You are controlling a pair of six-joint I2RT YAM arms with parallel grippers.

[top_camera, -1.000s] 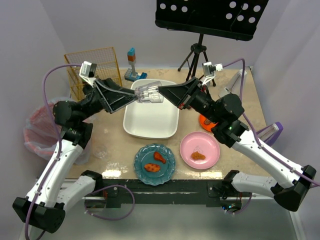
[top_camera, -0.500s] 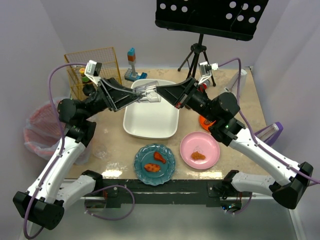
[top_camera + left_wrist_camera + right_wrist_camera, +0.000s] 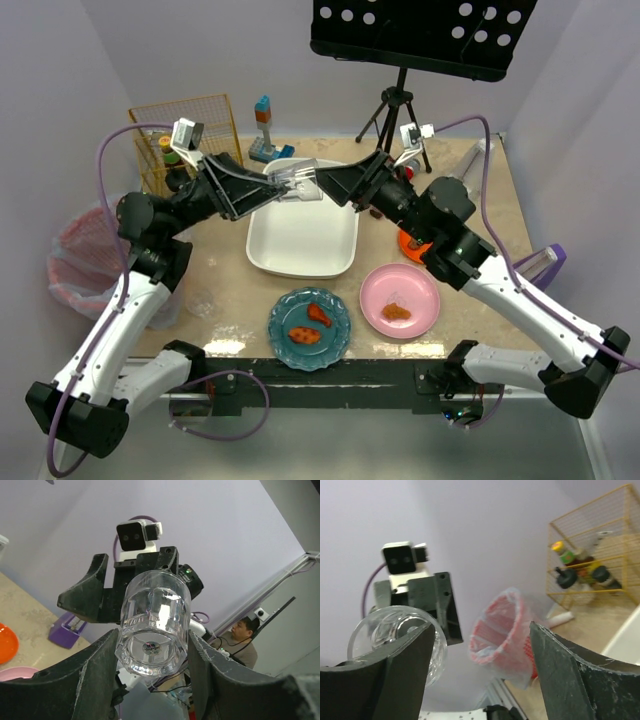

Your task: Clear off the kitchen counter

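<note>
My left gripper (image 3: 284,187) clamps the clear glass (image 3: 298,183) at upper centre, above the white tub (image 3: 300,245) on the kitchen counter (image 3: 225,272). My right gripper (image 3: 328,182) gapes wide and looks offset, so closing could knock the glass loose.

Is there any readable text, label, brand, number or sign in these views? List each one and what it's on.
No text can be read in any view.
Round sticker on the base of the clear glass, which sits in the left gripper: there is print on it, but it is too small and blurred to read.
</note>
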